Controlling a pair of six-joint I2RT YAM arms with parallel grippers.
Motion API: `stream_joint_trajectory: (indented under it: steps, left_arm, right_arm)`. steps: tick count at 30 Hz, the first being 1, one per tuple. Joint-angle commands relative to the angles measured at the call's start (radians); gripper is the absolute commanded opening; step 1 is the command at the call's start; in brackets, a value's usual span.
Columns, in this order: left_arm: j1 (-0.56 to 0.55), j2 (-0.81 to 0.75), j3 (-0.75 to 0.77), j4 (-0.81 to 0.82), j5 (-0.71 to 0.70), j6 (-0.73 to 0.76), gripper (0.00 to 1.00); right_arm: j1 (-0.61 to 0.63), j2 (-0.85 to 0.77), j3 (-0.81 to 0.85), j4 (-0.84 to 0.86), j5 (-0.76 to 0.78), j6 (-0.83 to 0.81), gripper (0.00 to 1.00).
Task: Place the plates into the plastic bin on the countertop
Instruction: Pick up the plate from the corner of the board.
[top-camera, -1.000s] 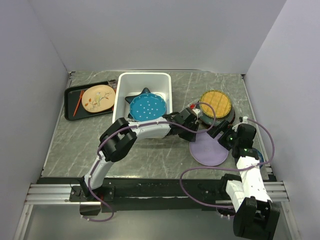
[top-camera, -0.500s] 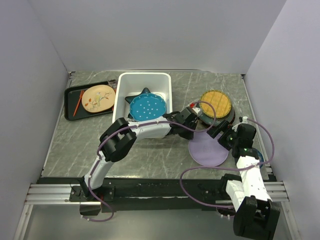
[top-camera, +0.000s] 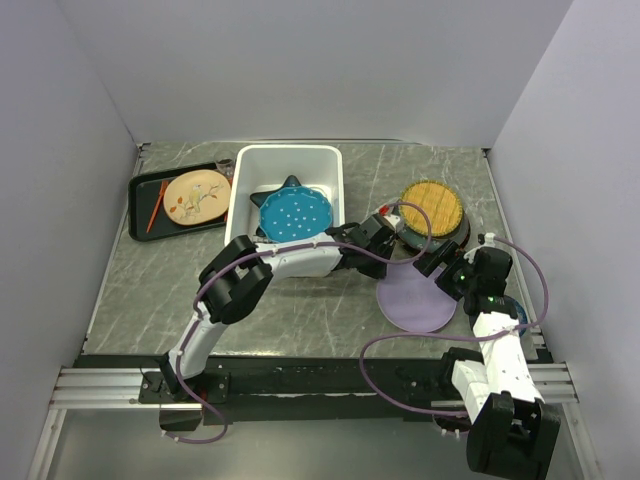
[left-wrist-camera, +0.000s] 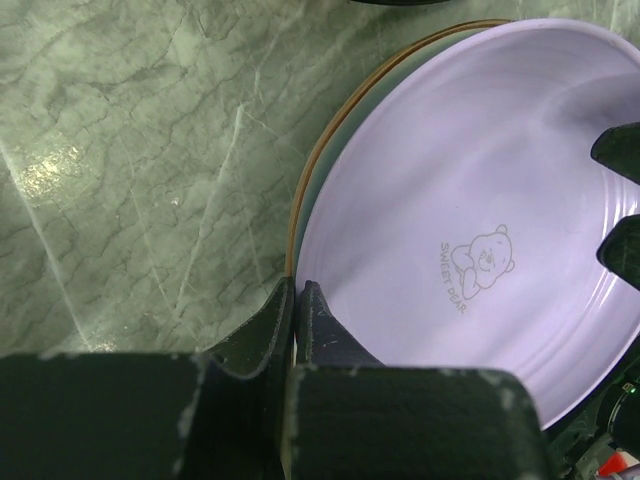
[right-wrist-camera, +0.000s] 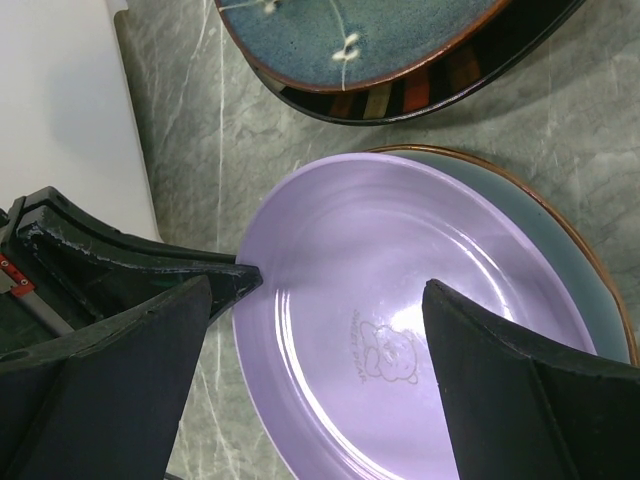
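Observation:
My left gripper is shut on the rim of the lavender plate, which has a bear print. The plate lies over a pale green plate with a brown rim on the countertop. My right gripper is open above the lavender plate, its fingers apart from it. The white plastic bin holds a teal dotted plate on a blue star-shaped plate.
A yellow woven-look plate sits on a dark plate at the back right. The large dark teal plate lies just beyond the lavender one. A flat black tray at the left holds a tan plate and an orange stick.
The lavender plate has shifted slightly to the left with my left gripper on its rim. The right arm has barely moved.

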Motion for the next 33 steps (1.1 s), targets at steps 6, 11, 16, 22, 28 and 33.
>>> stream_joint_trajectory:
  steps: [6, 11, 16, 22, 28, 33]
  left_arm:
    - [-0.003, -0.115, 0.018, -0.027, -0.03, 0.007, 0.01]
    - [-0.003, -0.129, 0.019, -0.04, -0.039, 0.01, 0.01]
    - [-0.003, -0.137, 0.027, -0.053, -0.049, 0.012, 0.01]
    - [-0.003, -0.149, 0.035, -0.075, -0.05, 0.012, 0.01]
    - [-0.003, -0.15, 0.055, -0.112, -0.099, 0.017, 0.01]
    - [-0.005, -0.158, 0.064, -0.133, -0.125, 0.018, 0.01]
  right_arm:
    - [-0.009, -0.01, -0.013, 0.043, -0.016, -0.005, 0.93]
    - [-0.009, -0.015, -0.015, 0.045, -0.016, -0.005, 0.93]
    - [-0.009, -0.016, -0.016, 0.045, -0.013, -0.005, 0.93]
    - [-0.01, -0.025, -0.019, 0.046, -0.012, -0.004, 0.93]
    - [-0.009, -0.027, -0.019, 0.045, -0.013, -0.004, 0.93]
    - [-0.009, -0.036, -0.018, 0.04, -0.012, -0.002, 0.93]
